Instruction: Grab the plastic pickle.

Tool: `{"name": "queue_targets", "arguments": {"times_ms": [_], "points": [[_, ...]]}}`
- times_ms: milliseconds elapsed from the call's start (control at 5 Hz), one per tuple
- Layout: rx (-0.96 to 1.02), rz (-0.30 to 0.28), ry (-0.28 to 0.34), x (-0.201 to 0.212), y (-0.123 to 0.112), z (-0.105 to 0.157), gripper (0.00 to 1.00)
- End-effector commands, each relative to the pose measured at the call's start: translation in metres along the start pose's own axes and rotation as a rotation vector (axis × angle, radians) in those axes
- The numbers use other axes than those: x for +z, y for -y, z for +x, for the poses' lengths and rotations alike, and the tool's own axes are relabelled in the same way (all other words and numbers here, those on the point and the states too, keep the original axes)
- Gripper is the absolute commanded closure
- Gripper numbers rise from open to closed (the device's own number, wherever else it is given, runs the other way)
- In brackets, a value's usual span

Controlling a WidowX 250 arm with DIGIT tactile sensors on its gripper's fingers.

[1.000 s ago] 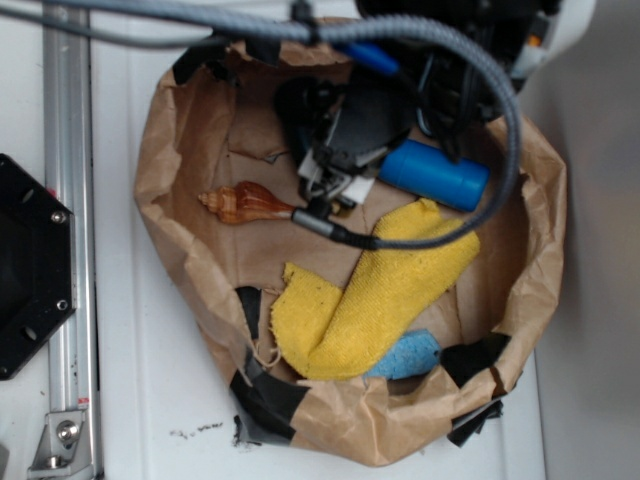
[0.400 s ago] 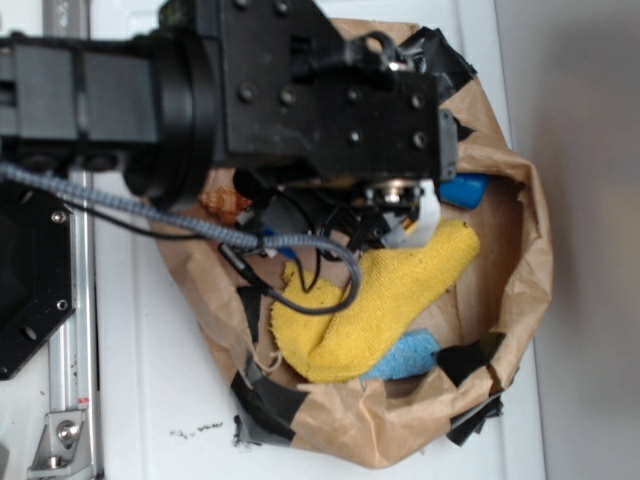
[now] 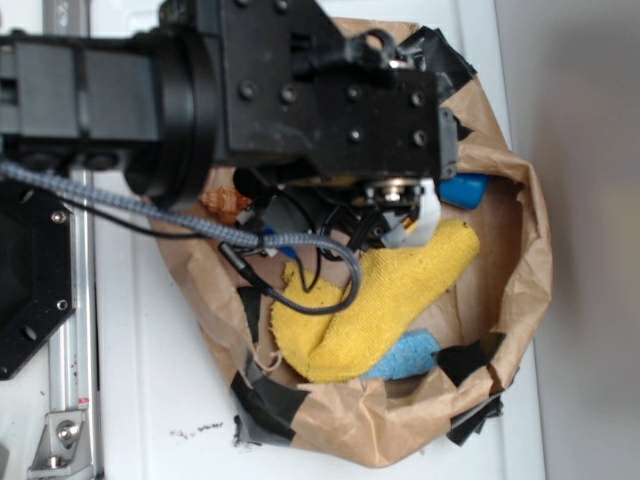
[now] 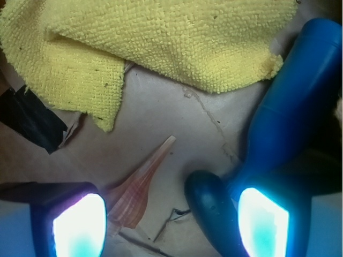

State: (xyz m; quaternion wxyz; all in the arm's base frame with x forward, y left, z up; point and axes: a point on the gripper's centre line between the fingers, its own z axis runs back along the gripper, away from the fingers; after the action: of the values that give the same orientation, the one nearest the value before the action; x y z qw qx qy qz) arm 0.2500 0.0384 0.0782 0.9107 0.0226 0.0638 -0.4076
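Paper-lined basin point(image 3: 520, 250): plastic pickle point(image 4: 211, 206), glossy, rigid, likely slippery; grip mid-body, beside blue bottle point(image 4: 292, 118). Tool point(image 4: 171, 225) open, empty.

Arm point(image 3: 230, 90) is covering part of the bag; pickle point(image 4: 211, 206) is running off the wrist view's bottom edge.

Glossy plastic pickle point(image 4: 211, 206), nubby cloth point(image 4: 161, 37)
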Motion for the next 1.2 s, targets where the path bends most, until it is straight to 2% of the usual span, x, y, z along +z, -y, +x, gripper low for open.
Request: {"name": "queue_targets", "arguments": {"times_ms": [0,200,600,800,1000], "points": [[-0.056,0.055,0.016,0.001,0.017,0.008,0.0],[-0.092,0.075,0.069,0.014,0.022,0.009,0.0],[-0.141,0.078,0.075,0.013,0.027,0.007,0.0],[-0.109,0.067,0.037,-0.001,0.015,-0.005,0.0],[-0.132,0.126,-0.011,-0.028,-0.001,-0.031,0.0]]}}
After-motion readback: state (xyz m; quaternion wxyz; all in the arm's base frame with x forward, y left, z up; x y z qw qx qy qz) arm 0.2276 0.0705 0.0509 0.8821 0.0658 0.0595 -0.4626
